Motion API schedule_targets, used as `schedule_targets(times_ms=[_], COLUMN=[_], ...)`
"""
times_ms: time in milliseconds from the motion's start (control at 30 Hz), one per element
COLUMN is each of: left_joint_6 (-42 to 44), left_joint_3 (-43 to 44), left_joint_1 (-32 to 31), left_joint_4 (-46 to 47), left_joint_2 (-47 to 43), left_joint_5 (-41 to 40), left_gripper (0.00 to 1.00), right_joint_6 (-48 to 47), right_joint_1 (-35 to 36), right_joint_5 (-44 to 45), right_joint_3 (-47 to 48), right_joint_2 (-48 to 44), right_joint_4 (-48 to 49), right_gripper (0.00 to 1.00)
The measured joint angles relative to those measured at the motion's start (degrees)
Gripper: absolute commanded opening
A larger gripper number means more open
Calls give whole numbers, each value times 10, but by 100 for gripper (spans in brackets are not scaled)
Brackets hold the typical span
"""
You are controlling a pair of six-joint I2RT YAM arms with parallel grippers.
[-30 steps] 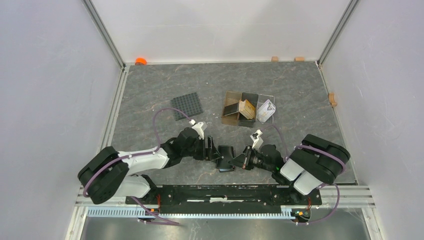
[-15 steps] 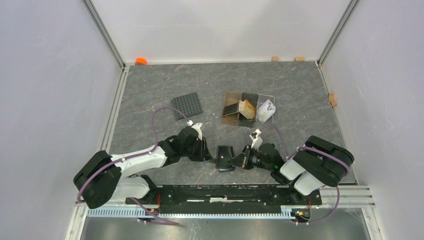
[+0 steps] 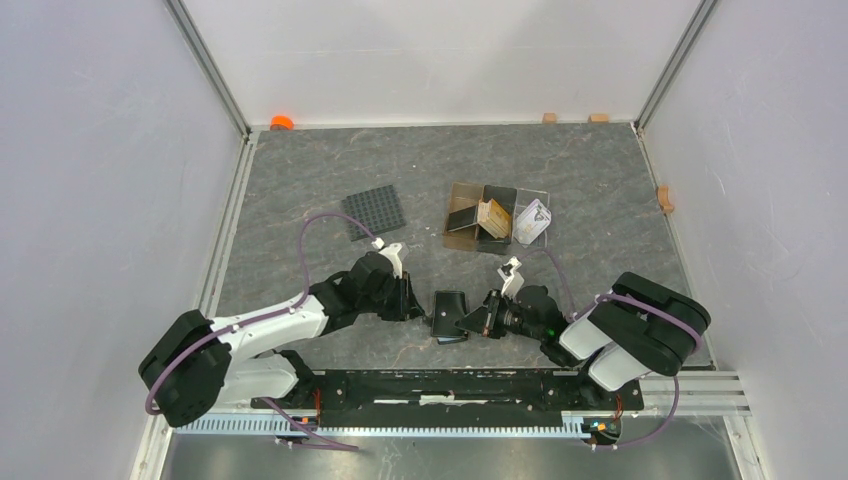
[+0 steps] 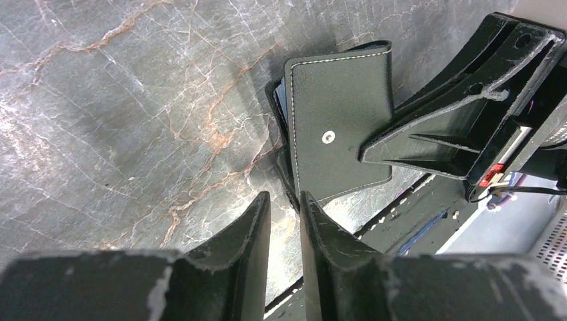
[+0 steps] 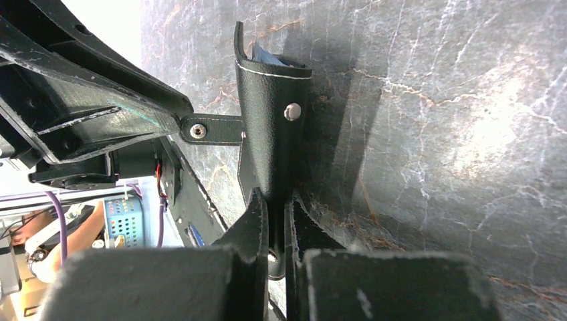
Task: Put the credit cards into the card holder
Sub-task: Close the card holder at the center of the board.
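- Risk: the card holder [image 3: 450, 313] lies on the table [image 3: 300, 170] near the arm bases, pinched at one edge only by the right end effector [image 5: 275, 200]. We judge that a tug from the left end effector [image 4: 284, 200] could twist it loose.
- Left fingers stand nearly together at the holder's opposite edge; we cannot tell whether they grip it.
- Top view alone shows the credit cards [image 3: 493, 215], well apart in the box [image 3: 452, 190]. Right wrist view alone shows the strap tab [image 5: 210, 129].
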Motion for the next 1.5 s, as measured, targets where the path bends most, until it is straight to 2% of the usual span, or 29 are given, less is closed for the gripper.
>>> schedule_targets(times_ms=[133,267,567,1000,1167,1500], left_joint_6=[0,-1,-1,-3,-7,-17], left_joint_3=[-1,-3,-6,-9,-16,-18], left_joint_1=[0,0,-3,-3,-4,-5], left_joint_4=[0,1,1,2,17,85], left_joint_2=[0,0,4,5,5,43], left_joint_5=[2,11,15,27,31,48], left_gripper=[35,35,22,14,2,2], right_joint_6=[-1,-2,-2,-3,-4,-12], right_joint_1=[0,0,0,3,4,7], right_joint_5=[0,0,2,6,7,11], right_joint_3=[1,2,2,3,3,5], right_joint_2=[-1,-3,-4,-9,-12,-19], right_joint_4=[-2,-6,-10,-15,-18,-30], right_gripper=[0,0,0,0,0,0])
